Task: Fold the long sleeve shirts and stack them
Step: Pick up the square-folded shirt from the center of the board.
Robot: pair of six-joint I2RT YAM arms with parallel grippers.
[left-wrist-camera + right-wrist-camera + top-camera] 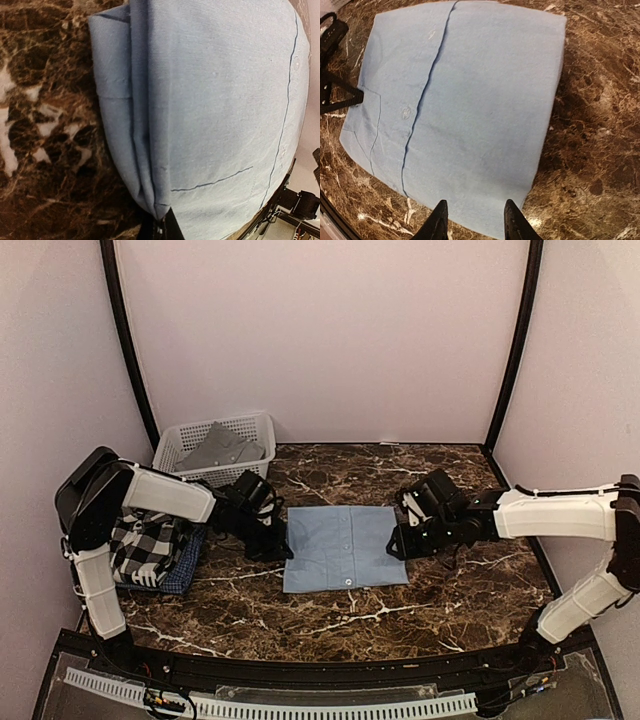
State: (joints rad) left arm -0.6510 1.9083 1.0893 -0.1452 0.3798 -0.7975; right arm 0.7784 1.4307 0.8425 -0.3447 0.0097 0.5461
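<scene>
A plain light blue shirt [345, 547] lies folded into a flat rectangle, buttons up, in the middle of the table. My left gripper [272, 540] sits at its left edge. In the left wrist view that gripper [162, 225] is shut on the bunched layers of the shirt's edge [150, 150]. My right gripper [400, 540] is at the shirt's right edge. In the right wrist view it [475, 222] is open, its fingers [439, 220] straddling the shirt's [470, 100] near border without pinching it.
A black-and-white checked shirt [145, 545] lies folded on a dark blue checked one [188, 575] at the left, under my left arm. At the back left, a white lattice basket [210, 476] holds a grey shirt [225, 448]. The table is dark marble [450, 590].
</scene>
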